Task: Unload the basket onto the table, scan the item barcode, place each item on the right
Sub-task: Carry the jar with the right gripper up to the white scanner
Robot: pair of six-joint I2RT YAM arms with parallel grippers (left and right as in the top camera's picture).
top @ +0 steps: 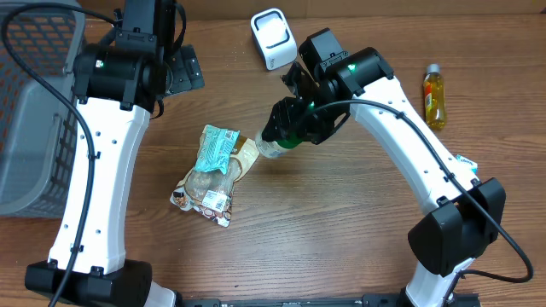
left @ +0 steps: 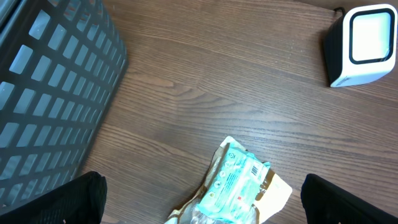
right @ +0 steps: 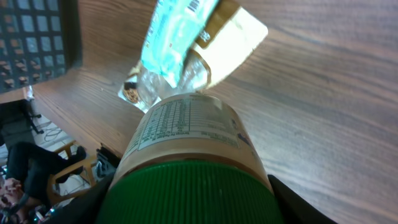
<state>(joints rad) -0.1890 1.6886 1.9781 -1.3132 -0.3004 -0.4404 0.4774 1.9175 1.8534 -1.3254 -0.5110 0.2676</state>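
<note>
Green-capped bottle (right: 186,143) clamped in right pincer (top: 284,131) | label (right: 180,121) legible only from right wrist | left pincer (left: 211,202) apart

The jar (right: 186,134) wears a cream label with fine dark print and a ribbed green lid (right: 186,193). The bag (top: 215,166) is teal, tan and clear. The scanner (top: 271,38) is white with black trim, the bottle (top: 434,95) amber-yellow, the basket (top: 26,81) grey and gridded, the tabletop (top: 341,230) brown wood-grain.

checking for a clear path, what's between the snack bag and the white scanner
Nothing: only bare wood of the table lies between the snack bag and the scanner. The left wrist view shows that stretch plainly.
</note>
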